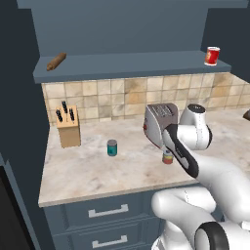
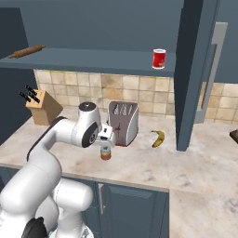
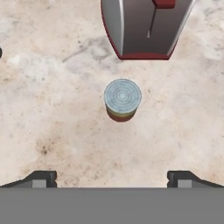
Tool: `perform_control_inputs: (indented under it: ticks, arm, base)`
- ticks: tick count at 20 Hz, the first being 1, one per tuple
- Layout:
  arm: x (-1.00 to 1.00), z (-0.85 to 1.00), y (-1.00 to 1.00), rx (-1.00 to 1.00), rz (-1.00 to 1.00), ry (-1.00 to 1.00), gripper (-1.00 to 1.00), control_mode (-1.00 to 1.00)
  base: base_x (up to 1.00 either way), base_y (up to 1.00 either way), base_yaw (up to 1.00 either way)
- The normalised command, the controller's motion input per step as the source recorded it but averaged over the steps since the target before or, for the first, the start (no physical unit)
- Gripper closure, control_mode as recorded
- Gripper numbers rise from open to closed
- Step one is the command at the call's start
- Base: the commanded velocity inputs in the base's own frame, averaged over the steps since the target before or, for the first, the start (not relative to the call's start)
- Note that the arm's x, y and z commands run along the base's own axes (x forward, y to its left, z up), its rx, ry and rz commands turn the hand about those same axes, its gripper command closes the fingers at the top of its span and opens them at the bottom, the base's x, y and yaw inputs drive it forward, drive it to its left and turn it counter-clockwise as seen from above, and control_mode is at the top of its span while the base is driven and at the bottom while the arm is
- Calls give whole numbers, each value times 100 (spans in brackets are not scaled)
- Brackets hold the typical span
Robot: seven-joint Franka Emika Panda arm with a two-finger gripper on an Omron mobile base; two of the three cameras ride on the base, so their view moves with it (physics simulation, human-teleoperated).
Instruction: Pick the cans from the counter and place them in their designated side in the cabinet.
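You're over the short can (image 3: pixel 122 98) just before the toaster (image 3: pixel 146 28); gripper (image 3: pixel 112 178) spread wide, probably still high. Descend, close.

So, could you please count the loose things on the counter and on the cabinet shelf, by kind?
Cans: 3 (teal can, red-orange and yellow-green can, red can)
Toaster: 1
Knife block: 1
Banana: 1
Rolling pin: 1
Dark brown thing at the counter's right edge: 1
Total: 8
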Motion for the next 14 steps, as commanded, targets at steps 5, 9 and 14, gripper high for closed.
perform_control_inputs:
  ticks: [5,9,14]
  arm:
    - [12,-11,0,0,0,0,-100,-100]
    - [11,-12,0,0,0,0,-100,-100]
    - [13,-12,-2,0,0,0,-100,-100]
  base:
    - [0,0,0]
    - [0,0,0]
    - [0,0,0]
